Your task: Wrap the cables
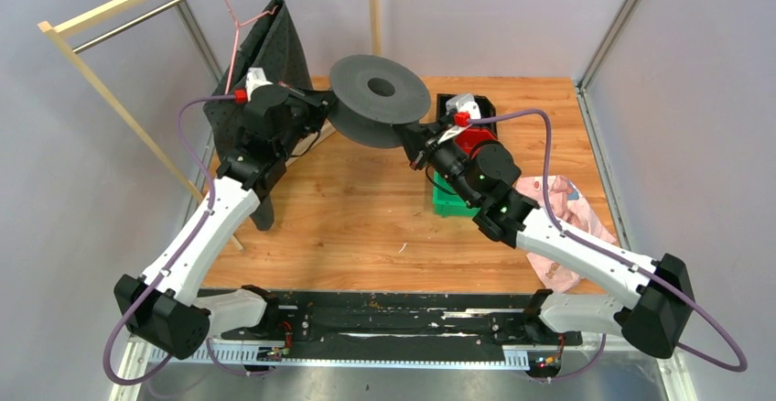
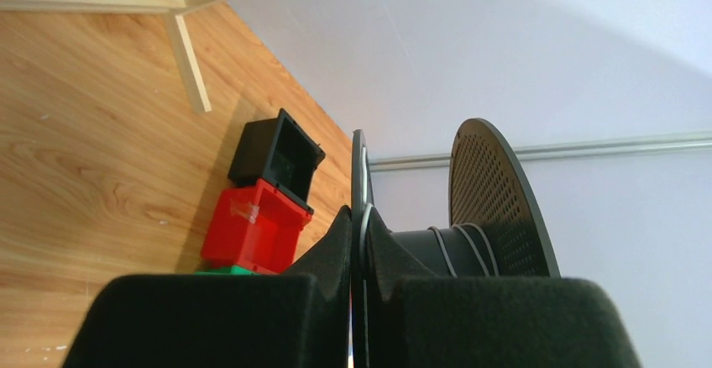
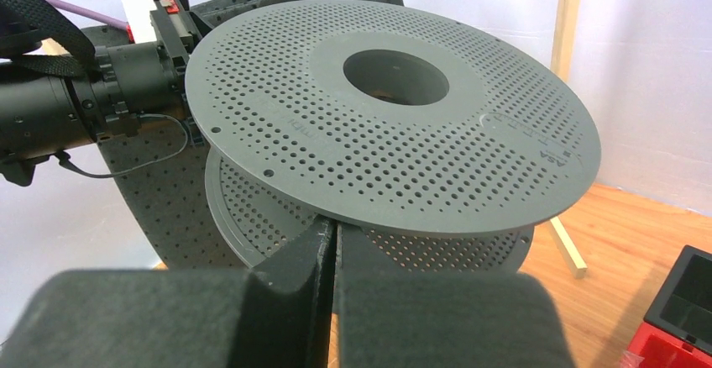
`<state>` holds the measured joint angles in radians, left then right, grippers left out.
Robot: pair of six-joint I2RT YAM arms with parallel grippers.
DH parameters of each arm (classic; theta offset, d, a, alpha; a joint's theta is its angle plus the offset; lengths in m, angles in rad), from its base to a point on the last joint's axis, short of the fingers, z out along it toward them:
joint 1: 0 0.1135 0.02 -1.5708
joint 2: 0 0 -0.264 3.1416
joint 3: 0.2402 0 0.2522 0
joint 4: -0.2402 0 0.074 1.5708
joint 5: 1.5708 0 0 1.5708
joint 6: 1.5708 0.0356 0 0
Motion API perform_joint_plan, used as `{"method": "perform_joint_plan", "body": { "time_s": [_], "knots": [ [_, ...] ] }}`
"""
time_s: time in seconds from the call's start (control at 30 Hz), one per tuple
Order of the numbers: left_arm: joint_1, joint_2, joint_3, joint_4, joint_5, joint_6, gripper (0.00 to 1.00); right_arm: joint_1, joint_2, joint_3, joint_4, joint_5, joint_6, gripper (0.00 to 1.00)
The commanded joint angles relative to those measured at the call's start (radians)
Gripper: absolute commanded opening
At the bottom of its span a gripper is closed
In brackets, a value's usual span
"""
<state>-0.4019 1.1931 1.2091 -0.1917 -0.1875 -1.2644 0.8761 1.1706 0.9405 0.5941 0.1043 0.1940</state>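
A grey perforated spool [image 1: 380,99] hangs above the back of the table. My left gripper [image 1: 322,108] is shut on the rim of one flange; in the left wrist view its fingers [image 2: 361,221] pinch that thin flange edge-on. A few turns of thin pale cable [image 2: 443,253] lie around the dark core, beside the far flange [image 2: 495,191]. My right gripper [image 1: 416,145] is at the spool's right side. In the right wrist view its jaws [image 3: 334,227] are pressed together, tips just under the upper flange [image 3: 470,158]. No cable shows between them.
A black dotted cloth hangs at the back left, on a wooden rack [image 1: 110,16] with a pink hanger [image 1: 233,16]. Black, red [image 1: 471,137] and green [image 1: 448,201] bins sit in a row under the right arm. A pink bag [image 1: 567,209] lies at the right.
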Motion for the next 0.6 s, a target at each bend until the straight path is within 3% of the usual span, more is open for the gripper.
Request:
{"method": "perform_joint_plan", "body": {
  "time_s": [0.0,0.17,0.57],
  "knots": [
    [-0.008,-0.036,-0.034,0.075,-0.022,0.108,0.0,-0.012,-0.053,0.025,0.04,0.006,-0.026,0.01],
    [-0.009,-0.034,-0.052,0.103,0.009,0.125,0.0,-0.02,-0.053,0.021,0.046,0.01,-0.028,0.01],
    [-0.012,-0.032,-0.048,0.141,0.039,0.107,0.0,-0.023,0.033,0.06,-0.046,-0.138,-0.005,0.01]
  ]
}}
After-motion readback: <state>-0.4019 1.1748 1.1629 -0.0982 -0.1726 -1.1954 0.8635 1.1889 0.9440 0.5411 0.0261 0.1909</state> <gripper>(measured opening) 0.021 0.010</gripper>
